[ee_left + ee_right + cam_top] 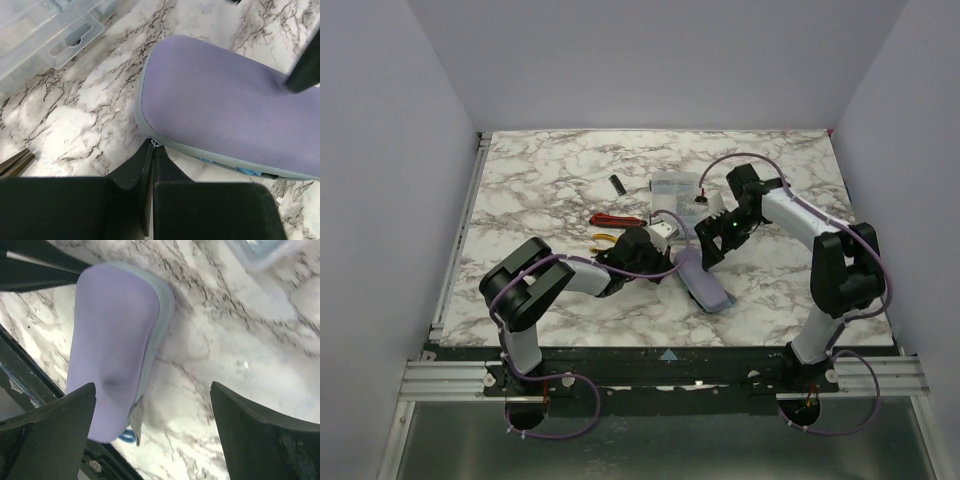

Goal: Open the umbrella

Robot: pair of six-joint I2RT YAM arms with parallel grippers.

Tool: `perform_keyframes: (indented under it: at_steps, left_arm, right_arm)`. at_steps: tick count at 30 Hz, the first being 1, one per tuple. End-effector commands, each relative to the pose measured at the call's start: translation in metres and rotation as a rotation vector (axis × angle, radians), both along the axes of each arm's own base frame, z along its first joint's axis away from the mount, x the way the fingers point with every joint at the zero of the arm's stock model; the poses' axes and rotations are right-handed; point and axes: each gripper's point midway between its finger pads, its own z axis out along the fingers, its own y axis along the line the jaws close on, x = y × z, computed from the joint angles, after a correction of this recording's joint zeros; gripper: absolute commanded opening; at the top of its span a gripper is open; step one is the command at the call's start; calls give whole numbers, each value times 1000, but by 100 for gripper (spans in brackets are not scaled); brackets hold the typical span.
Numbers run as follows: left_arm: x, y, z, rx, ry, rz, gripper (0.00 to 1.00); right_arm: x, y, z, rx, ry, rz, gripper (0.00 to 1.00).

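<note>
Black left claw [151, 165], pressed together, meets the metal zipper pull [155, 143] of the lavender fabric pouch [225, 110] — right claw [152, 387] spread above it; unzipping must free the sky-blue umbrella [126, 435].

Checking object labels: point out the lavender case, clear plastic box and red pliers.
lavender case [225, 100], left wrist view, top panel.
clear plastic box [677, 187], top view, its middle.
red pliers [616, 220], top view, handles.

From overhead I see the umbrella [706, 282], in a lavender sleeve, lying slantwise on the marble bench [790, 170] between my two arms. The left end effector [670, 256] is at its far end, and the right end effector [708, 250] hangs just beside that end. Beyond them sit red pliers [615, 220], yellow-handled pliers [604, 240] and a clear box [676, 186].
</note>
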Motion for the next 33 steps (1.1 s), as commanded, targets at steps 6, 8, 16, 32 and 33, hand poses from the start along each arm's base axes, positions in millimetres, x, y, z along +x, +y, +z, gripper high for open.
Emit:
perform_keyframes:
  at_steps: [6,8,16,32,33]
  left_arm:
    - [-9,-9,2,-45,88,53,0]
    - [-11,-11,2,-43,90,49,0]
    - [-16,-17,-1,-31,113,65,0]
    - [-17,8,16,-119,114,83,0]
    - [-15,11,17,-121,110,82,0]
  right_arm:
    - [-42,-31,18,-112,-112,-45,97]
    - [-47,-28,15,-117,-147,-27,98]
    - [-61,8,5,-159,-219,30,98]
    - [-63,-28,-37,-342,-315,183,41]
    - [-64,-30,-37,-342,-329,209,40]
